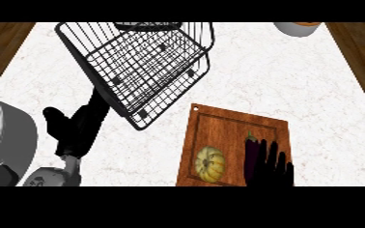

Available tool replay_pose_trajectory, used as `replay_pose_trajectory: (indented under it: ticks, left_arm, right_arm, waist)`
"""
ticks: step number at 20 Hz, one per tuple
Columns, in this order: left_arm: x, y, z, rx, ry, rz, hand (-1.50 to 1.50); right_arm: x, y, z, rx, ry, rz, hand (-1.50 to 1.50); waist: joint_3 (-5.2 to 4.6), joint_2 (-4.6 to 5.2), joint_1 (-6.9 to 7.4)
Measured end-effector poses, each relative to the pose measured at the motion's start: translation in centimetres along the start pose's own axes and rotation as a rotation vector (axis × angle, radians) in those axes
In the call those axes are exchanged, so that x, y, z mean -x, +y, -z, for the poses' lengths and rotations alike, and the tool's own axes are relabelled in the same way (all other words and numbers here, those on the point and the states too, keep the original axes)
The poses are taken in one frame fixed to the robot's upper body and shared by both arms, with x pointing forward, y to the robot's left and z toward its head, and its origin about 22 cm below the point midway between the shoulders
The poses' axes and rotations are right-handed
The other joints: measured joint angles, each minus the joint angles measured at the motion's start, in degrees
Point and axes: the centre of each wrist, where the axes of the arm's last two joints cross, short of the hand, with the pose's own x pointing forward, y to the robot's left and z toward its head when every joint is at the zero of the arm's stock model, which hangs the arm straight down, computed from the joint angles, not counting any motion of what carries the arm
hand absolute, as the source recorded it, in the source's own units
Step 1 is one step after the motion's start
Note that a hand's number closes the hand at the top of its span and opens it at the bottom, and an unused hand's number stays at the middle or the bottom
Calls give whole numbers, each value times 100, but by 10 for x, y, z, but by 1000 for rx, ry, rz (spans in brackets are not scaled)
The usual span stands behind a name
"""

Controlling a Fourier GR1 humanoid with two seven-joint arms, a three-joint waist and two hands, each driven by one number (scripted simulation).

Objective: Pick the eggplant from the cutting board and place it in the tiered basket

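Right hand at the eggplant, basket well away.
Head view: its fingers lie straight along the eggplant on the board, not curled round it; lifting now could roll it onto the squash. Left hand rests open.

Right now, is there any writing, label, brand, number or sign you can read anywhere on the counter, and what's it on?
None: no readable text shows anywhere.
Cutting board: plain wood grain, no mark.
Tiered basket: bare black wire, no tag.
Eggplant and the yellow squash: no stickers.
Bowl at the far edge: no lettering on the part in view.
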Motion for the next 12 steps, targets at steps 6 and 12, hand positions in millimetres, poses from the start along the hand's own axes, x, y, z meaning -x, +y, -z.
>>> replay_pose_trajectory:
  ticks: [6,12]
  left_arm:
    - [1,1,-2,14,7,-6,0]
    - [2,3,-3,27,7,0,0]
  right_arm:
    - [1,9,6,7,14,-9,-150]
    - [4,19,16,3,29,2,-150]
  waist:
    - [5,-11,-3]
    - [4,-18,1]
